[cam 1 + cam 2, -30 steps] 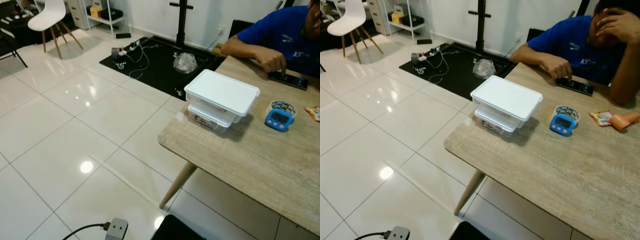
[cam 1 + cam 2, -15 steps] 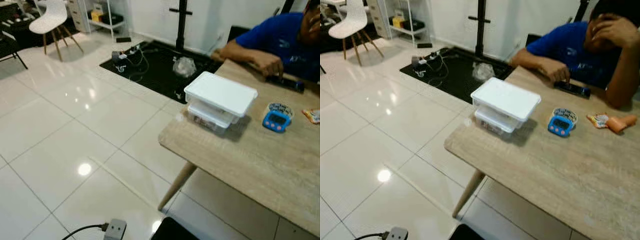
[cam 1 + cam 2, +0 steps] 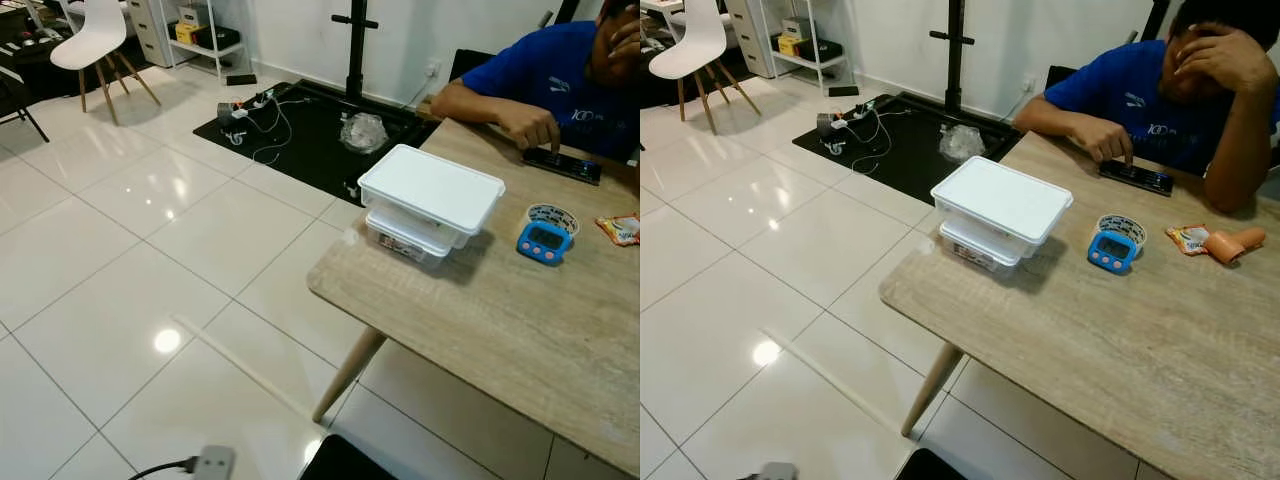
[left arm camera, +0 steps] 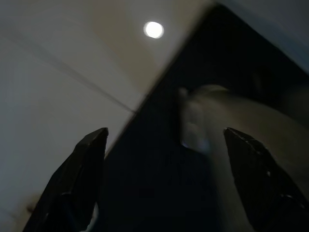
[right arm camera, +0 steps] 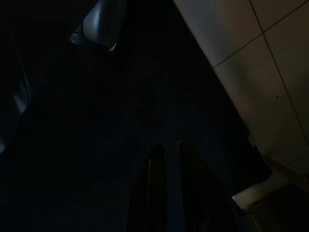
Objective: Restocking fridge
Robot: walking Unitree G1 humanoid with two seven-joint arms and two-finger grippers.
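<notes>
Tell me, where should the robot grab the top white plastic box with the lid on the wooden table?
Probably by the two long sides of the upper white rectangular plastic box, just under its overhanging lid rim, coming from the near table corner. It sits slightly askew on a second clear box, so lift straight up. The flat lid offers no handle, and one gripper's fingers may be too narrow; both grippers likely suit it better.

A room that is looking like a home doubling as a workspace: glossy white floor tiles [image 3: 150, 250], a wooden tabletop [image 3: 1120, 350] where a person in a blue shirt [image 3: 1140, 95] is sitting, a white chair [image 3: 95, 40], a storage shelf [image 3: 205, 30], and a black mat [image 3: 300, 125] carrying cables and a stand.
</notes>
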